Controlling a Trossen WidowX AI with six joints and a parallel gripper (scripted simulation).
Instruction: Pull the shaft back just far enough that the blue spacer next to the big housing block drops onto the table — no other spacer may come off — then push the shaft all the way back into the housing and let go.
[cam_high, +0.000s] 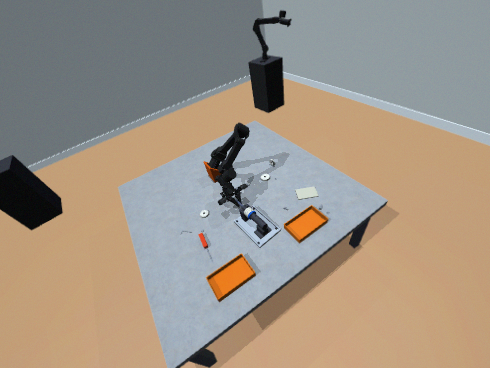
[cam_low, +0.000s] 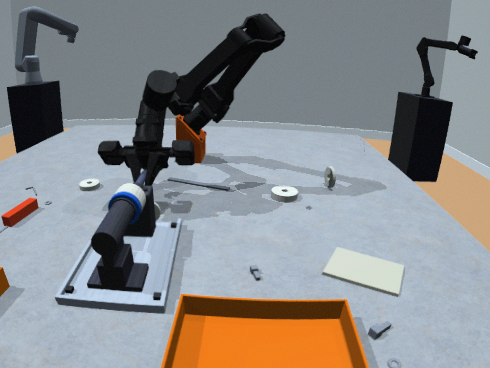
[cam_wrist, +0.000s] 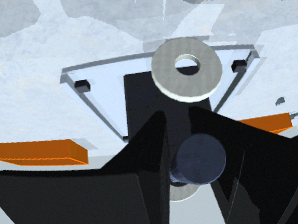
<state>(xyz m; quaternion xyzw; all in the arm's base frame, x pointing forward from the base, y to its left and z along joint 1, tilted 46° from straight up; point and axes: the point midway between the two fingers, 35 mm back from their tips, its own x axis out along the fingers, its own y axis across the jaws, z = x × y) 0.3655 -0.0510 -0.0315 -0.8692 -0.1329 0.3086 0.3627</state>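
The big black housing (cam_low: 111, 231) (cam_high: 261, 224) stands on a pale base plate (cam_low: 165, 265). The blue spacer (cam_low: 137, 213) (cam_high: 252, 214) is around the shaft line against the housing's end, with a white spacer (cam_low: 135, 191) (cam_high: 247, 212) beside it on the gripper's side. The dark blue shaft (cam_low: 142, 178) (cam_wrist: 201, 159) runs out from the spacers between the fingers. My gripper (cam_low: 144, 176) (cam_wrist: 176, 117) is shut on the shaft. A pale ring (cam_wrist: 187, 92) shows beyond the fingers in the wrist view; its support is unclear. The shaft's inner end is hidden.
A black post (cam_low: 146, 215) stands beside the spacers. Orange trays (cam_high: 306, 223) (cam_high: 231, 277) flank the plate. White rings (cam_high: 204, 213) (cam_low: 284, 192), a red-handled screwdriver (cam_high: 203, 240), a thin dark rod (cam_low: 200, 184) and a cream plate (cam_low: 365, 270) lie on the table.
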